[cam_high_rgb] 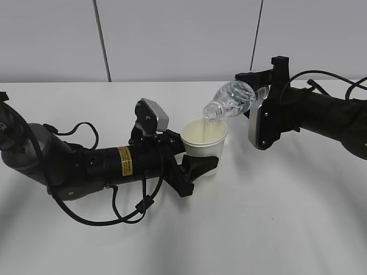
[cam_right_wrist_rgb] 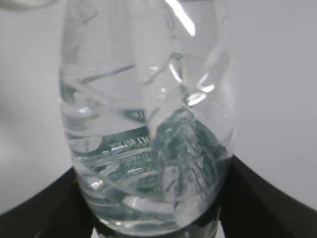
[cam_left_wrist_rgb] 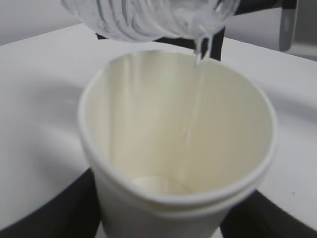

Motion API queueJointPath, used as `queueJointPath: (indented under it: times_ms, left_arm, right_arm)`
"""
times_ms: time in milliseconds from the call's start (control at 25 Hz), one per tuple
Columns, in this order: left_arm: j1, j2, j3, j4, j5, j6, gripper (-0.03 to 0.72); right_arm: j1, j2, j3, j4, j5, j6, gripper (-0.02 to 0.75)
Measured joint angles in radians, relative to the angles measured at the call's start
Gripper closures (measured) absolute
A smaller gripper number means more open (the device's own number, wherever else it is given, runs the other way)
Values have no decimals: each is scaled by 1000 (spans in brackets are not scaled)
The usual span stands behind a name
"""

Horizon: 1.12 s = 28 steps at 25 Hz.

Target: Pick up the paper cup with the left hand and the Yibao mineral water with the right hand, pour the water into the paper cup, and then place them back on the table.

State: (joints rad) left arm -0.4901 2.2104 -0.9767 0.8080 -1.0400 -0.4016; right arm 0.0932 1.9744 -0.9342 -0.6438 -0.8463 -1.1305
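My left gripper (cam_high_rgb: 198,163) is shut on the cream-white paper cup (cam_high_rgb: 204,143), holding it upright with a black finger on each side; the cup fills the left wrist view (cam_left_wrist_rgb: 178,148). My right gripper (cam_high_rgb: 261,97) is shut on the clear Yibao mineral water bottle (cam_high_rgb: 230,100), tilted with its open mouth down over the cup's rim. In the left wrist view the bottle (cam_left_wrist_rgb: 148,17) hangs above the cup and a thin stream of water falls into it. In the right wrist view the bottle (cam_right_wrist_rgb: 148,148) shows its green label between the black fingers.
The white table (cam_high_rgb: 275,217) spreads wide around both arms. The left arm's black cables (cam_high_rgb: 114,212) loop over the table in front of it. A pale wall stands behind.
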Motion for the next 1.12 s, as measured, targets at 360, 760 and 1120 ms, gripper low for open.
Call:
queueJointPath:
  times_ms: [360, 760, 1120]
  left_arm:
    - [0, 0, 0, 2, 0, 0, 270]
    - [0, 0, 0, 2, 1, 0, 270]
    - [0, 0, 0, 3, 2, 0, 273]
  right_arm:
    - [0, 0, 0, 18, 0, -26, 252]
    - [0, 0, 0, 19, 0, -62, 252]
    - [0, 0, 0, 26, 0, -81, 252]
